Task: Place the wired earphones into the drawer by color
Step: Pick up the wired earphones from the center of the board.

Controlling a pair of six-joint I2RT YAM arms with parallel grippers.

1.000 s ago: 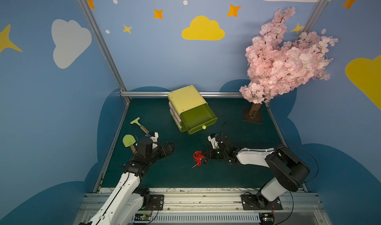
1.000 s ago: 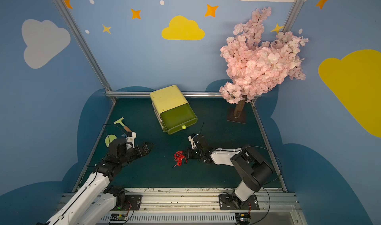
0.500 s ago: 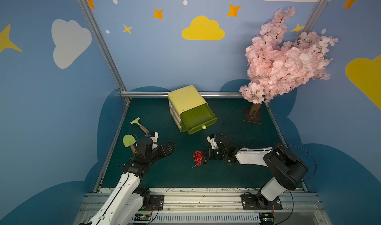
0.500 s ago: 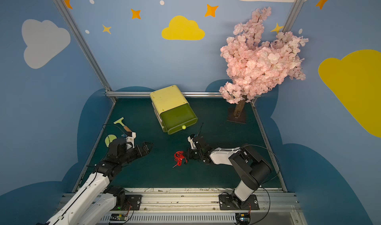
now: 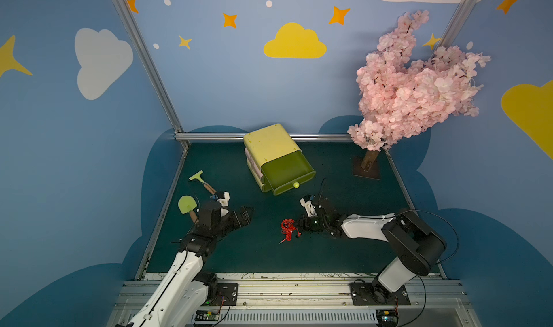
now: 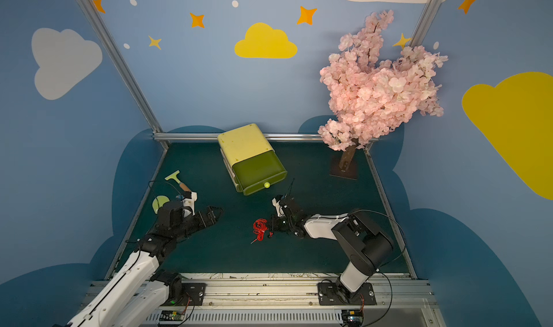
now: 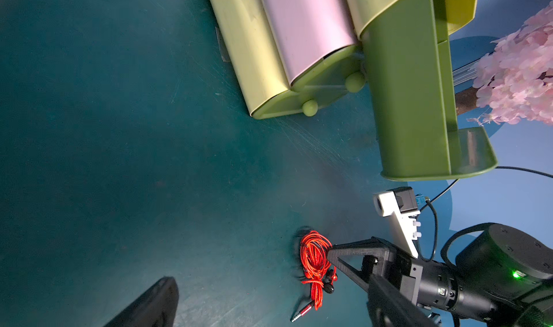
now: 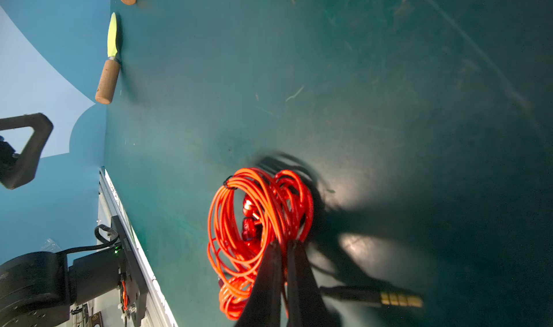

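The right gripper [image 8: 284, 247] is clamped on the near-right edge of the red earphone bundle [image 8: 257, 220] lying on the tabletop [image 8: 359, 86].

My two arms are built alike: glossy white shell links joined by rounded matte black joint housings. My left arm [image 5: 182, 271] and my right arm [image 5: 398, 244] each stand on a black base plate bolted with silver screws to a ribbed aluminium rail [image 5: 284, 292]. Thin black cables loop from my joints. Each wrist carries a white bracket with a small black camera [image 7: 398, 205]. My fingers [image 8: 269, 283] are black plastic, tapered, with triangular cut-outs. A green light [image 7: 515, 274] glows on my right wrist housing.
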